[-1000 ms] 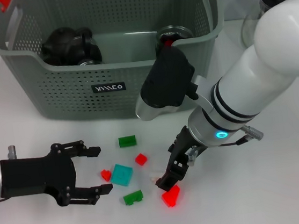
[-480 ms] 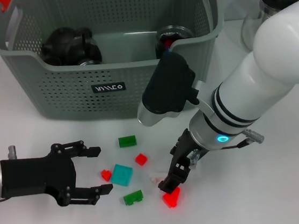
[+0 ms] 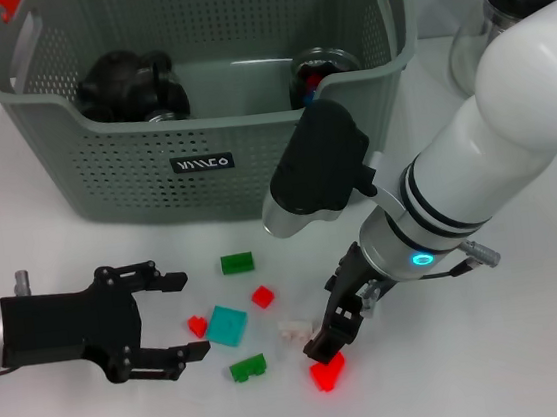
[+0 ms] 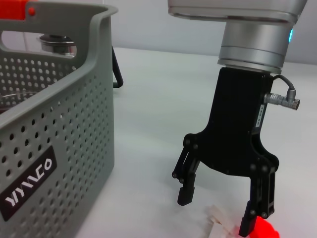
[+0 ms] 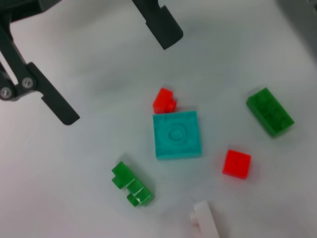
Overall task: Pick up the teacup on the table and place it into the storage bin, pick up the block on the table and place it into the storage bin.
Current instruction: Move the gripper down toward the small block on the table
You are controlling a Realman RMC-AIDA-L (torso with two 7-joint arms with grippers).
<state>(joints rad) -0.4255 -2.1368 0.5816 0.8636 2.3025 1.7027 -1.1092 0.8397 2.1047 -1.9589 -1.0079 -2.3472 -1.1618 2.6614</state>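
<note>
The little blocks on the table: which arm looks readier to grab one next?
The right. Its gripper hangs open just next to the red block, one finger beside it. The left gripper is open too, but short of the blocks.

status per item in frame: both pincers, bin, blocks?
right pincer: open, low over the table, one finger against the bright red block
left pincer: open, hovering beside the blocks, holding nothing
storage bin: upright, dark items inside
teal block: flat on the table
green blocks: loose on the table
white block: on the table, near the right pincer
</note>
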